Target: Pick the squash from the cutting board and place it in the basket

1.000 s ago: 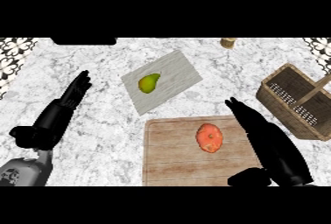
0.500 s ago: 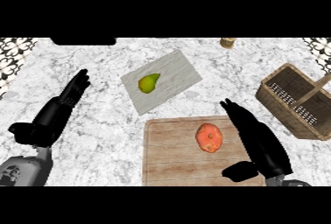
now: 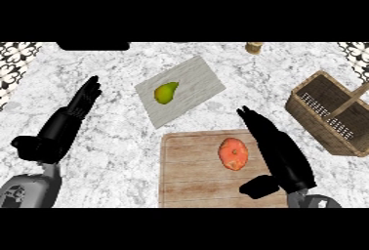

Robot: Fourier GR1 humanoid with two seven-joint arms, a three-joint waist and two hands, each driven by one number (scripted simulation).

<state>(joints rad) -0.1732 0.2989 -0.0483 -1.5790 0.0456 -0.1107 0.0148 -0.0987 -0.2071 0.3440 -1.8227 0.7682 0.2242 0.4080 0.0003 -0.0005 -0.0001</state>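
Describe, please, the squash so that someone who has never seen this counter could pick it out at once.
Find the square wooden cutting board at the near middle of the white marble counter. The orange, oval squash lies on its right half, just left of the robot's open black right hand. The only other produce is a yellow-green pear-shaped fruit, which lies farther back on a pale grey mat.

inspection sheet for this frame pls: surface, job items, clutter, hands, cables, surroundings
Surface: white-grey marble counter.
Job's things: orange oval squash lying on the wooden cutting board; brown wicker basket at right, nothing seen inside.
Clutter: green pear-like fruit on a pale rectangular mat; small tan object at the far edge.
Hands: right hand open, beside the squash; left hand open, over the counter at left.
Cables: nothing seen.
Surroundings: patterned surface at the top corners.
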